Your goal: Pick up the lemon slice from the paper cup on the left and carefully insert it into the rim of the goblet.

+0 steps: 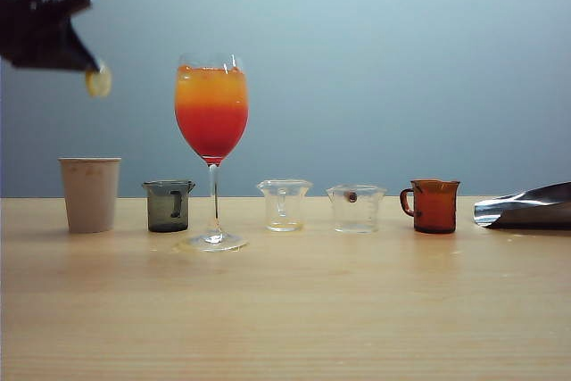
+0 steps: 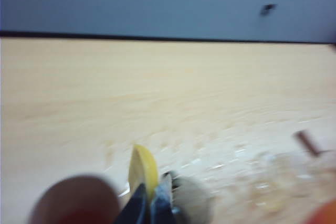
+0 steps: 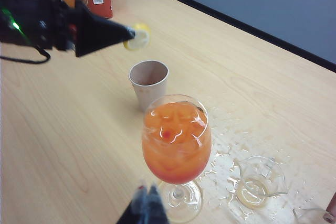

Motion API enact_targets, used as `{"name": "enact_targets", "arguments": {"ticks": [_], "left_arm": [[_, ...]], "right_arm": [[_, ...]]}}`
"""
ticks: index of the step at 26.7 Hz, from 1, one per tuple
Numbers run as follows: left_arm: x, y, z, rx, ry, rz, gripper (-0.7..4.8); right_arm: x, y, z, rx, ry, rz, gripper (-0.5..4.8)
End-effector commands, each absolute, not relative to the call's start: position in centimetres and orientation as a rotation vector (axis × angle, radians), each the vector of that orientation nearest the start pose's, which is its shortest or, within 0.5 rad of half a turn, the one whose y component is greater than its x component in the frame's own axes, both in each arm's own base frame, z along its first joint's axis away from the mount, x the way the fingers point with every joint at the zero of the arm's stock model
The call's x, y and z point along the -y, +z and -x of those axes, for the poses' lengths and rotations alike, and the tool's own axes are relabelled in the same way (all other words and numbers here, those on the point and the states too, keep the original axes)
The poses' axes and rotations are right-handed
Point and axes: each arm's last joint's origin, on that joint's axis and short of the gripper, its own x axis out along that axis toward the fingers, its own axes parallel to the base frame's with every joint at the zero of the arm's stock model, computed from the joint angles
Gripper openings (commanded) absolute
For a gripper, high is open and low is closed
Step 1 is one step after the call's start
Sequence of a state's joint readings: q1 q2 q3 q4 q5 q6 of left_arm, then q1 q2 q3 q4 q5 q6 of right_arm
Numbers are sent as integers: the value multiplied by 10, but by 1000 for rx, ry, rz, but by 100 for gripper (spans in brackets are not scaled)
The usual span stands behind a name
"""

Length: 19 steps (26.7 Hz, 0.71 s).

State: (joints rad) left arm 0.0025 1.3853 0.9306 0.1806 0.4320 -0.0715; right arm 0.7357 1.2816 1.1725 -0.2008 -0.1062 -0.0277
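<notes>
Goblet (image 1: 211,113) stands in front, rim bare. Left gripper (image 1: 93,69) pinches lemon slice (image 1: 98,83) high above paper cup (image 1: 89,194). Right gripper (image 3: 147,203) shut, empty, beside goblet. Picking done; slotting slice on rim left.

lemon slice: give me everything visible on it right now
The lemon slice is a small round disc, yellow rind around paler flesh. It is out of the paper cup, pinched by one edge between the shut fingers of the left gripper, hanging in the air above the cup and left of the goblet, near rim height. Only the fingers touch it.
</notes>
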Motion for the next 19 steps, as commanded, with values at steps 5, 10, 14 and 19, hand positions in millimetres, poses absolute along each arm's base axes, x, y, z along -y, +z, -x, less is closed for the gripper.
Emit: {"name": "enact_targets", "arguments": {"ticks": [5, 10, 14, 19], "left_arm": [[20, 311, -291, -232, -796, 167, -6], [23, 317, -282, -247, -980, 219, -6], [25, 318, -279, -285, -1059, 287, -6], [27, 318, -277, -302, -1149, 300, -6]], "right_arm": [[-189, 366, -204, -356, 867, 143, -4], [-187, 374, -199, -406, 893, 168, -4], [-185, 379, -197, -415, 896, 180, -4], [-182, 384, -194, -426, 897, 185, -4]]}}
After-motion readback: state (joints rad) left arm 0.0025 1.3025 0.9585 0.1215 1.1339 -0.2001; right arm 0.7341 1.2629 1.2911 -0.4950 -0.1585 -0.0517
